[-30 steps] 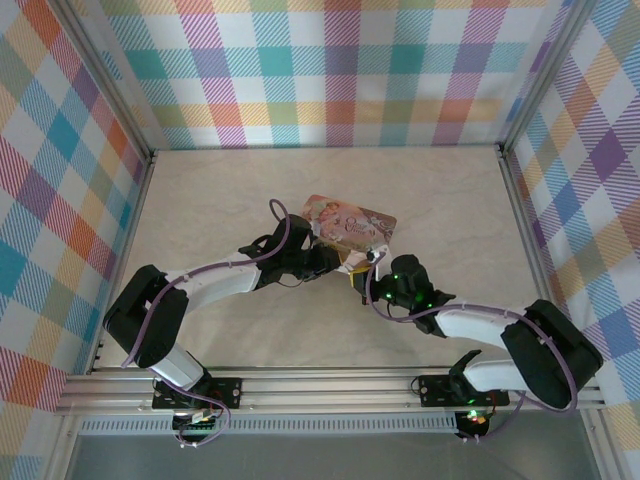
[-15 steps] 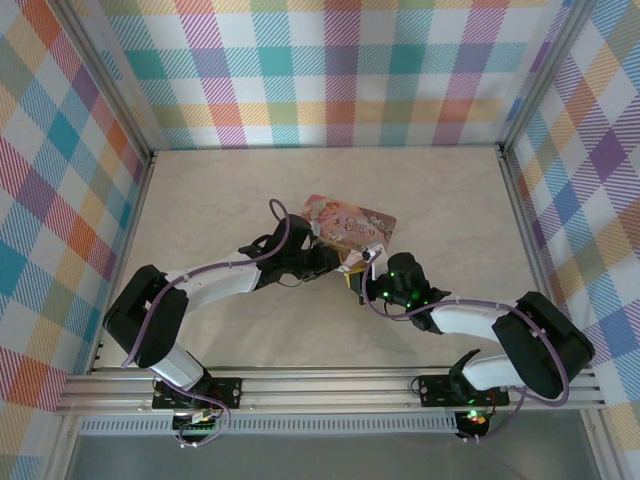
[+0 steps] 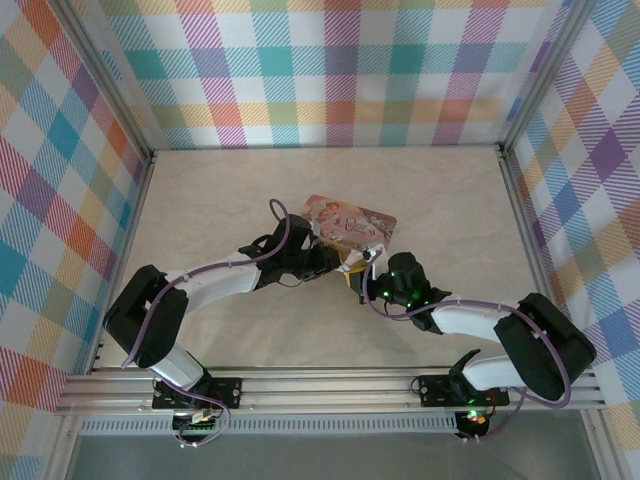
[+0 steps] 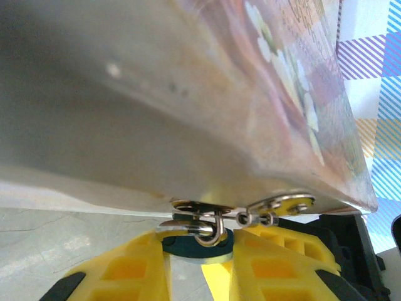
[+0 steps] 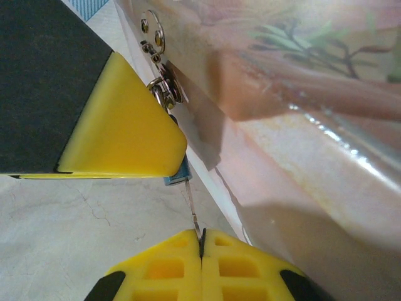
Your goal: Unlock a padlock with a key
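Right gripper (image 5: 202, 243) pinches the key (image 5: 193, 210), blade aimed straight at the padlock (image 5: 178, 179), itself clamped by the left gripper (image 4: 199, 263).

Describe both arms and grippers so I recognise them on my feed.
The left arm and right arm have white shells, bulky black joints and looping purple cables. Green lights glow near the right wrist. The left gripper and right gripper have yellow fingers with moulded pockets and black trim.
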